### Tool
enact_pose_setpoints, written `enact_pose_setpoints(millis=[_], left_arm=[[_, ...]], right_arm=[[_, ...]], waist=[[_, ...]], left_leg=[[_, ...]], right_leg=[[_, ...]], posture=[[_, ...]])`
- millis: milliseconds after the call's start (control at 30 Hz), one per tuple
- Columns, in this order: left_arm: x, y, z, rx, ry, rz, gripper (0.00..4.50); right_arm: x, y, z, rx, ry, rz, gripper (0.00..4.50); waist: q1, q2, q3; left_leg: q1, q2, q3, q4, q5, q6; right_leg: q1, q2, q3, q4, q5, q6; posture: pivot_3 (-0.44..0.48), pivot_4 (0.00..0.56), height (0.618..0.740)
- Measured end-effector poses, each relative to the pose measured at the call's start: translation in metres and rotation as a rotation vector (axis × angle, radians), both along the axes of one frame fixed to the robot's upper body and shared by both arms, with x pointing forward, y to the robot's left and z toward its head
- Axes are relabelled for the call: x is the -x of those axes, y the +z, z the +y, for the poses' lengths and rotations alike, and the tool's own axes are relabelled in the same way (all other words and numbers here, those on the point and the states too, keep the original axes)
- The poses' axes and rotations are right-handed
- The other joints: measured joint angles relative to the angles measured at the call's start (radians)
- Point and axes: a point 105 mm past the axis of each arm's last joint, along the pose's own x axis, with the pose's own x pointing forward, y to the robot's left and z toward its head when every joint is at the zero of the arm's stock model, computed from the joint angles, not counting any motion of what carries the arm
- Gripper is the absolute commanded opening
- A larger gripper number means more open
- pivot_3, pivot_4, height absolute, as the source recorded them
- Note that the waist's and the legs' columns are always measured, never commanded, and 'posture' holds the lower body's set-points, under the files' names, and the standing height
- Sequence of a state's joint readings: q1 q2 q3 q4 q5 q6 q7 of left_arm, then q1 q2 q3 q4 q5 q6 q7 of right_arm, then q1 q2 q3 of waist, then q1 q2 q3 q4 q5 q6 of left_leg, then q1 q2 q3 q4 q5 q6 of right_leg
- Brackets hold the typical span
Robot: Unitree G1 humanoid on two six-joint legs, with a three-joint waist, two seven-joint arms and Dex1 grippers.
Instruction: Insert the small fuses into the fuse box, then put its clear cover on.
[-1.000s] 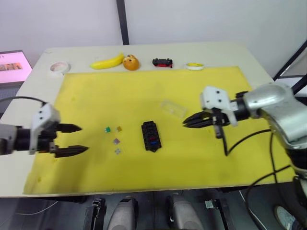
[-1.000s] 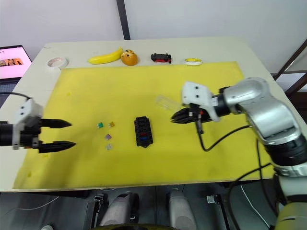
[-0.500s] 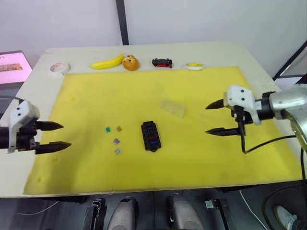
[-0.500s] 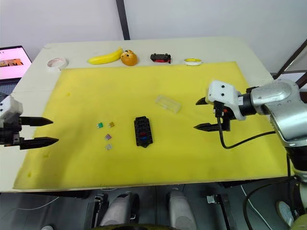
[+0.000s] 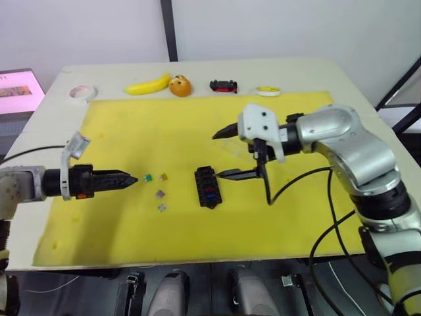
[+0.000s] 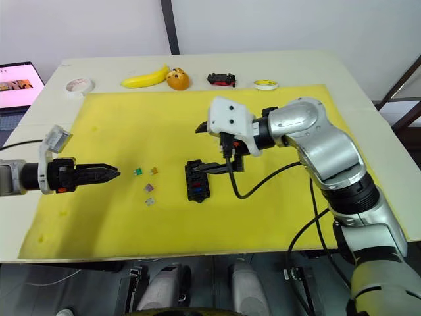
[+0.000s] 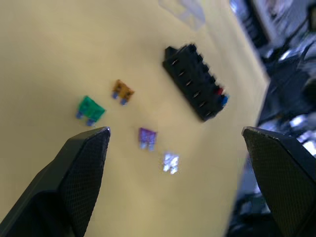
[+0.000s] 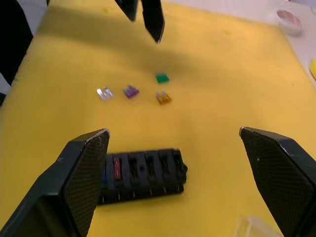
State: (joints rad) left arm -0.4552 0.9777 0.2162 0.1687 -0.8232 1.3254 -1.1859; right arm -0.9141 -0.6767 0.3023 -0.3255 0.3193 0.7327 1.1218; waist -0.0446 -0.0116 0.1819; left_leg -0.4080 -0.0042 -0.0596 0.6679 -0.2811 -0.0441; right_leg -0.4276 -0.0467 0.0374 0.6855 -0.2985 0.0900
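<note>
1. On the yellow mat (image 5: 131,224), seen from the left eye, the fuse box (image 5: 207,187) lies near the middle. Four loose fuses sit at its 9 o'clock: the green fuse (image 5: 147,178), the amber fuse (image 5: 163,176), the purple fuse (image 5: 159,193) and the clear fuse (image 5: 162,207). The left gripper (image 5: 131,179) points at the green one from just beside it.
2. From the right eye, the right gripper (image 6: 205,146) hangs spread wide, one finger just at the box's 12 o'clock end.
3. Through the left wrist view the left fingers are wide apart and hold nothing. To do this step well, I think it should center on the green fuse, come low, and pinch its plastic body, not its blades.
4. Through the right wrist view, a red fuse (image 8: 117,169) already sits in the box, with something blue beside it; the clear cover (image 8: 254,227) lies at the box's 4 o'clock.
</note>
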Motion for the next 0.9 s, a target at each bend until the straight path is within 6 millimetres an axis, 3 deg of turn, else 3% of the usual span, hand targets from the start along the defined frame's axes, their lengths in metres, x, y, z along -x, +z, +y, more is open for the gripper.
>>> enact_pose_setpoints(millis=[300, 900], left_arm=[[-0.011, -0.017, 0.007, 0.170, 0.166, 0.306, 4.50], [-0.033, -0.035, -0.012, 0.215, 0.202, 0.369, 4.50]], right_arm=[[0.003, 0.007, 0.024, -0.008, 0.037, -0.035, 4.45], [0.002, 0.009, 0.027, -0.011, 0.024, -0.034, 4.45]], waist=[[0.000, -0.001, 0.000], [0.005, -0.001, -0.001]], left_leg=[[0.000, -0.001, 0.000, 0.000, 0.001, -0.001], [0.000, -0.002, -0.001, 0.000, 0.002, -0.004]], right_leg=[[0.000, -0.001, 0.000, 0.001, 0.000, 0.000], [-0.001, -0.002, 0.000, 0.002, 0.000, 0.000]], posture=[[0.000, 0.150, 0.740], [0.000, 0.150, 0.740]])
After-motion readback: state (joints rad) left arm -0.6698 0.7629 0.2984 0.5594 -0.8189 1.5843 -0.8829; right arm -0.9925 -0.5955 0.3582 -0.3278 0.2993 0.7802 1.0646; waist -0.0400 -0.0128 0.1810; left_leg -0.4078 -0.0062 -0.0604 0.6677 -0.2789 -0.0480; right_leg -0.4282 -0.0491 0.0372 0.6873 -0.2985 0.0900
